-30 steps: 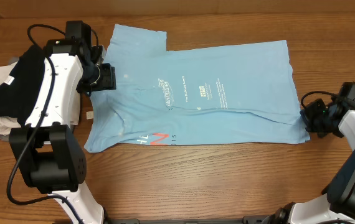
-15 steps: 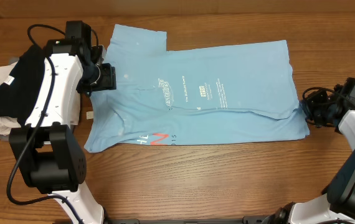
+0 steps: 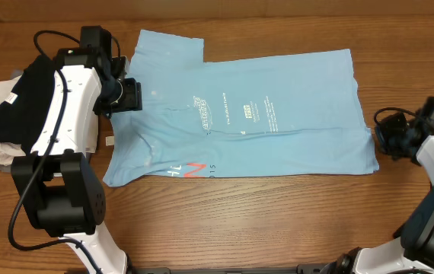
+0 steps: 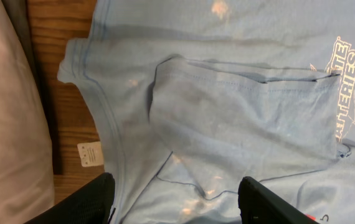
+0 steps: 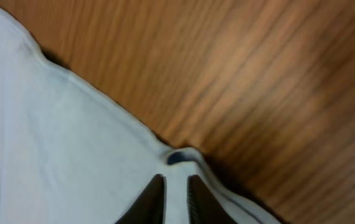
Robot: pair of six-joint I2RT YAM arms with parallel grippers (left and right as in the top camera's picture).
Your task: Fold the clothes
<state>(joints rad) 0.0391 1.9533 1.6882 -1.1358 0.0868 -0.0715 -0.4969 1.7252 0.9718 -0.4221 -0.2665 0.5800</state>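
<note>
The sky-blue T-shirt (image 3: 240, 114) with white lettering and a red-orange mark lies spread flat across the table. My left gripper (image 4: 177, 202) is open and hovers over the shirt's left side near a folded-in sleeve (image 4: 240, 118); in the overhead view it sits by the shirt's left edge (image 3: 126, 95). My right gripper (image 5: 176, 186) is slightly open just above the shirt's hem (image 5: 187, 158) at its right edge, low on the table (image 3: 381, 143). No fabric is between its fingers.
A pile of black, white and grey garments (image 3: 7, 106) lies at the far left under my left arm, and shows as pale cloth in the left wrist view (image 4: 6, 124). A small white tag (image 3: 110, 140) lies on the wood by the shirt. Bare wood runs along the front.
My right gripper has opened slightly at the shirt's right edge. The left arm has not moved.
</note>
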